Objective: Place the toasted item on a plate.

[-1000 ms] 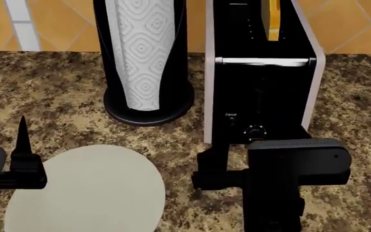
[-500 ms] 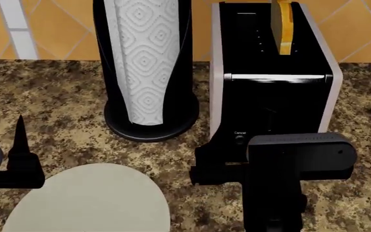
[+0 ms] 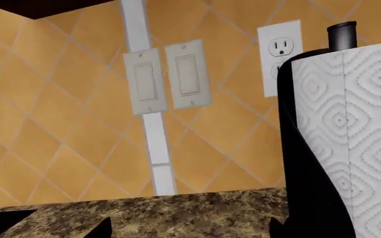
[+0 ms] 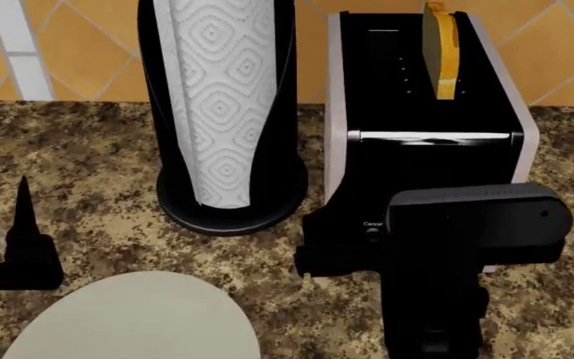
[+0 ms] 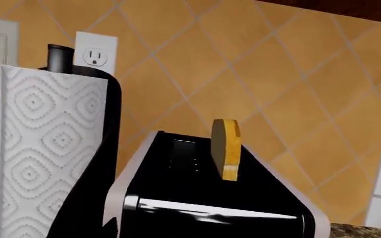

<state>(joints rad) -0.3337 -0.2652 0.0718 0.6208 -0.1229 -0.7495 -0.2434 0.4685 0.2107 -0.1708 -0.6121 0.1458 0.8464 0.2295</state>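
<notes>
The toasted item (image 4: 439, 52) stands upright in the right slot of the black toaster (image 4: 421, 161). In the right wrist view the slice (image 5: 225, 148) sticks up from the toaster top (image 5: 197, 193). The cream plate (image 4: 137, 318) lies on the counter at the front left. My right gripper (image 5: 194, 233) is open and empty just in front of the toaster, below the slice; its black housing (image 4: 471, 221) covers the toaster's lower front. My left gripper (image 3: 190, 233) is open and empty, at the plate's left edge, with one finger (image 4: 23, 209) pointing at the wall.
A black paper-towel holder with a patterned roll (image 4: 222, 112) stands left of the toaster, close to it. The speckled granite counter (image 4: 87, 149) runs back to an orange tiled wall with switches (image 3: 167, 79) and an outlet (image 3: 280, 49).
The view has shifted: toaster, towel holder and plate now sit lower in the picture. My right gripper's housing is higher against the toaster's front. The slice has not moved in its slot.
</notes>
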